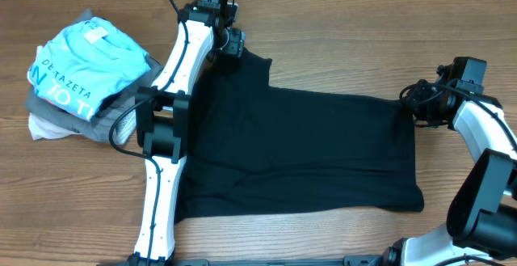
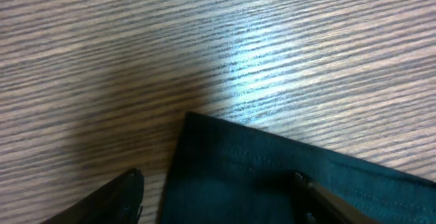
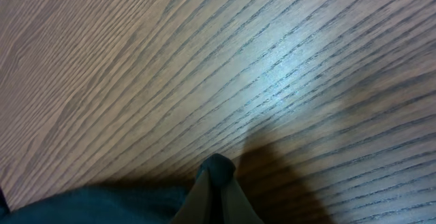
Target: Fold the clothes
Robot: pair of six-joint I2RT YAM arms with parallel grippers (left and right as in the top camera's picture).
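One black T-shirt (image 1: 307,149) lies flat across the middle of the wooden table (image 1: 347,23), with bare wood open above and below it. Of two grippers, the left gripper (image 1: 233,43) straddles the shirt's upper-left corner, fingers spread. The right gripper (image 1: 414,102) is clenched on the shirt's right edge. One pile of garments (image 1: 101,120), topped by a light blue shirt (image 1: 85,60), sits at upper left.

Bright and even from above in overhead view; only soft, short shadows beside arms (image 1: 174,64) on table (image 1: 323,23). Shirt (image 1: 307,153) rendered near-flat black, creases barely showing. White glare patch on wood in the 2 wrist views, broad shadows around it, grain slightly soft, lower edges blurred.
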